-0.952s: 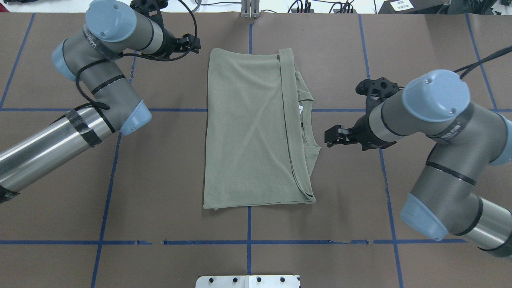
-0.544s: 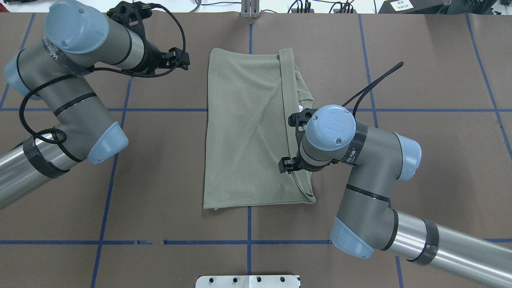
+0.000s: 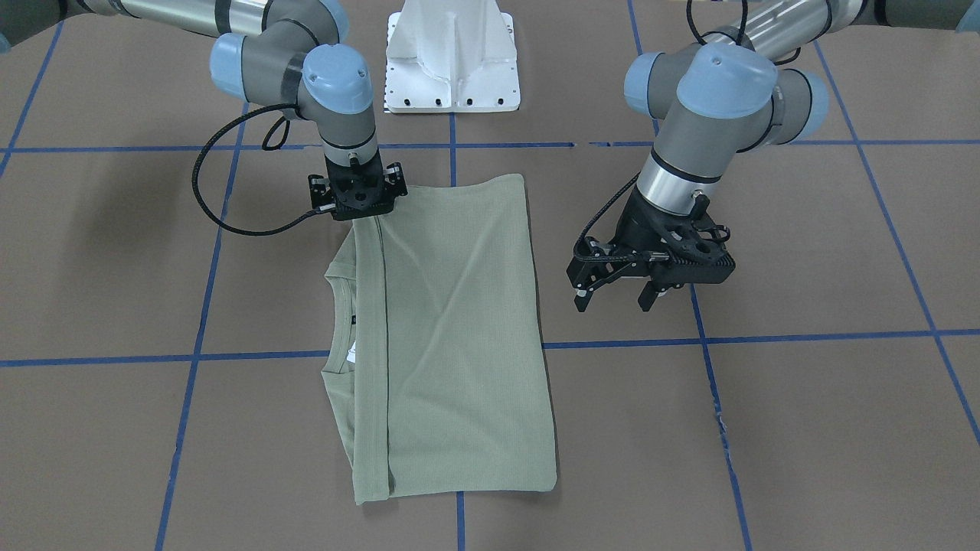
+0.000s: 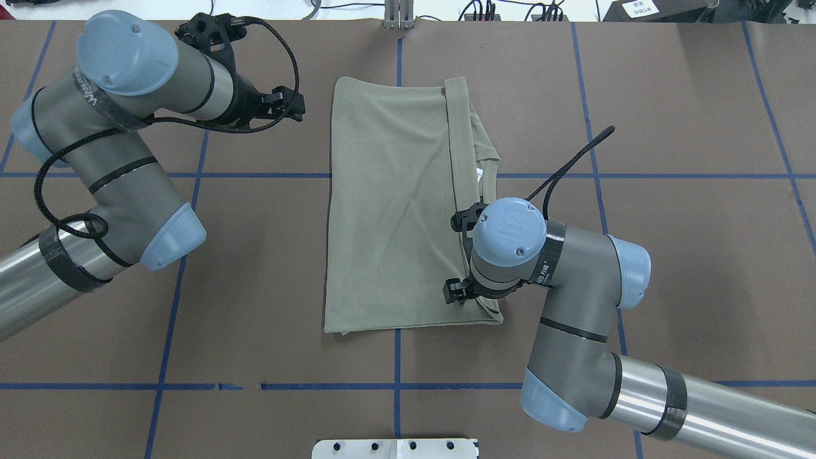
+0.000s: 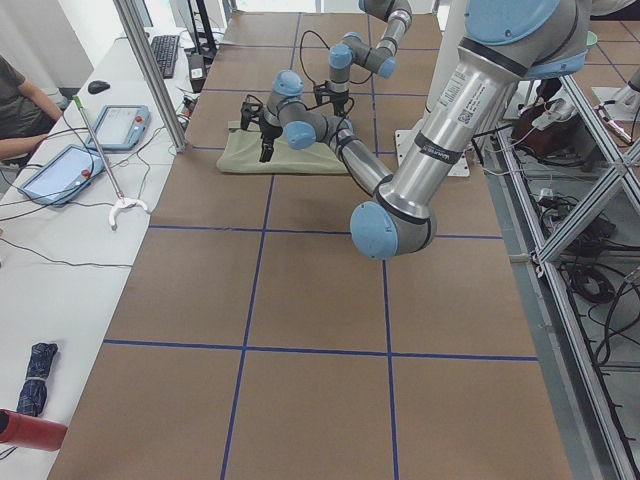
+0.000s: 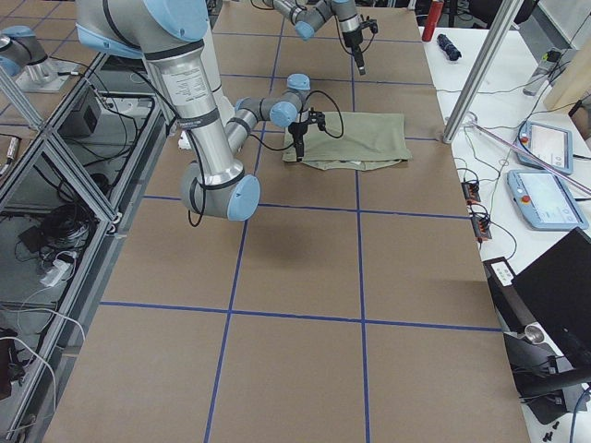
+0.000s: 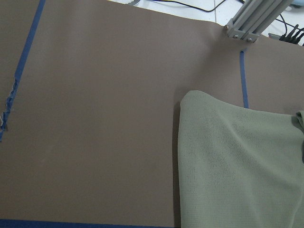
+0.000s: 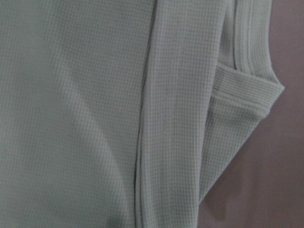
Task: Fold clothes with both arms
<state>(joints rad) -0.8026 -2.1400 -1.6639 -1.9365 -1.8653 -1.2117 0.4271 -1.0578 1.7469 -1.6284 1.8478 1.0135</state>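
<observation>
The sage-green shirt [image 3: 459,344] [image 4: 389,210] lies folded flat into a long rectangle at mid-table. Its round neck and white tag [image 3: 351,353] show on the robot's right side. My right gripper [image 3: 358,214] points straight down onto the shirt's corner nearest the robot, where the folded band meets the hem. Its fingers look open, and the wrist mostly hides it in the overhead view. The right wrist view shows ribbed cloth [image 8: 71,118] close up. My left gripper [image 3: 615,301] [image 4: 298,107] hangs open over bare table beside the shirt's far left corner [image 7: 199,99], holding nothing.
Brown table paper [image 4: 255,255] crossed by blue tape lines surrounds the shirt. The white pedestal base [image 3: 453,57] stands at the robot's edge. An aluminium post [image 7: 247,21] rises beyond the far edge. A side table holds tablets [image 5: 60,170] beside a seated person.
The right arm swung in from the right over the shirt, then moved toward the near corner and lower. The left arm drew back slightly, still open.
</observation>
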